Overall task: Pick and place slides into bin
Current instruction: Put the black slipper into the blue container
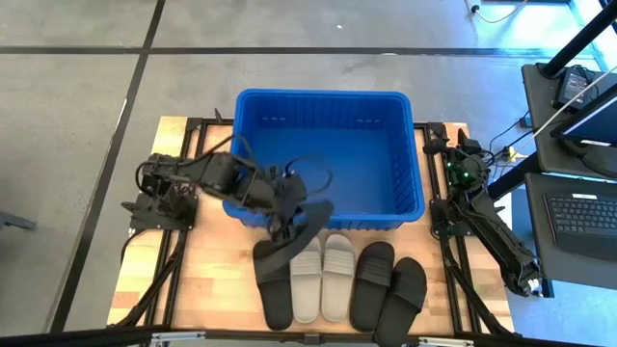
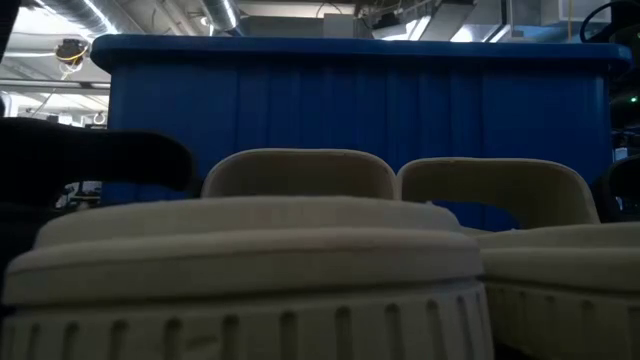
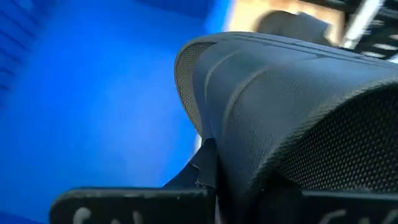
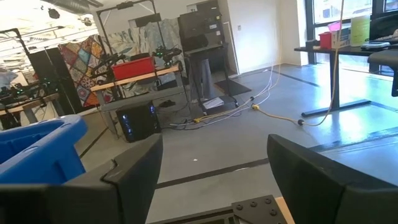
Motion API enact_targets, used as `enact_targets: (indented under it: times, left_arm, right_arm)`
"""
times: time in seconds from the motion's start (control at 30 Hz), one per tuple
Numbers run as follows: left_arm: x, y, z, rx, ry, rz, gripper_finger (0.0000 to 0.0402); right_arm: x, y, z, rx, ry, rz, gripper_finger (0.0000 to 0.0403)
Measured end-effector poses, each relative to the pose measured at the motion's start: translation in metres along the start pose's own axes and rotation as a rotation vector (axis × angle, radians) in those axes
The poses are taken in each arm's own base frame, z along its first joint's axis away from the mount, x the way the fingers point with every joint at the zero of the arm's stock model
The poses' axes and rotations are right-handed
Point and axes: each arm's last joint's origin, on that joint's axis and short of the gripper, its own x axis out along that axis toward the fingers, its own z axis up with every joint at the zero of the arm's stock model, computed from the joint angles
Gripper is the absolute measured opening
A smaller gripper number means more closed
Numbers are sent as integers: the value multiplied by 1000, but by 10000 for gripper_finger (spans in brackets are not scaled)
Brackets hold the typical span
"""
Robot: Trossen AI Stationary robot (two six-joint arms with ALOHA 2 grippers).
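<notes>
My left gripper [image 1: 289,220] is shut on a black slide [image 1: 301,229], held just above the near wall of the blue bin [image 1: 323,145]. The left wrist view shows this slide [image 3: 292,106] close up, with the bin's blue inside [image 3: 93,99] behind it. On the table lie a black slide [image 1: 275,289], two light grey slides [image 1: 307,280] [image 1: 337,275] and two more black slides [image 1: 371,284] [image 1: 403,294], all on their soles. My right gripper [image 4: 214,186] waits open at the table's right side, pointing toward the far edge. My left gripper pinches the black slide between its two fingers at a thin edge [image 3: 208,165]; whether this is strap or sole I cannot tell. The fingers come slanting down from the table's left. The slide is lifted clear of the table and tilted, one end over the bin's near rim.
The bin fills the far middle of the table, its near wall [image 2: 360,110] rising right behind the grey slides [image 2: 300,250]. The right arm [image 1: 482,217] lies along the table's right edge. Desks with a keyboard [image 1: 583,212] stand beyond the right side.
</notes>
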Motion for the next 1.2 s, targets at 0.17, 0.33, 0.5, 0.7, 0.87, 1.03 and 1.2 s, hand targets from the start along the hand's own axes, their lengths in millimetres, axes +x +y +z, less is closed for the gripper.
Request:
enact_targets:
  times: [0.17,0.33,0.5,0.7,0.87,1.03,1.2]
  left_arm:
    - [7,30,13,102,-33,150,7]
    - [14,59,22,218,-16,334,7]
    - [25,89,23,307,79,521,7]
    - [54,129,18,339,240,702,7]
    - [92,162,1,400,437,851,7]
    - [129,185,-16,394,516,861,7]
    - [159,206,-33,410,570,841,7]
  right_arm:
    - [0,0,0,-2,0,0,289]
    - [0,0,0,-3,0,0,289]
    - [0,0,0,-3,0,0,289]
    - [0,0,0,-3,0,0,289]
    - [0,0,0,-1,0,0,289]
    - [0,0,0,1,0,0,289]
    - [0,0,0,1,0,0,289]
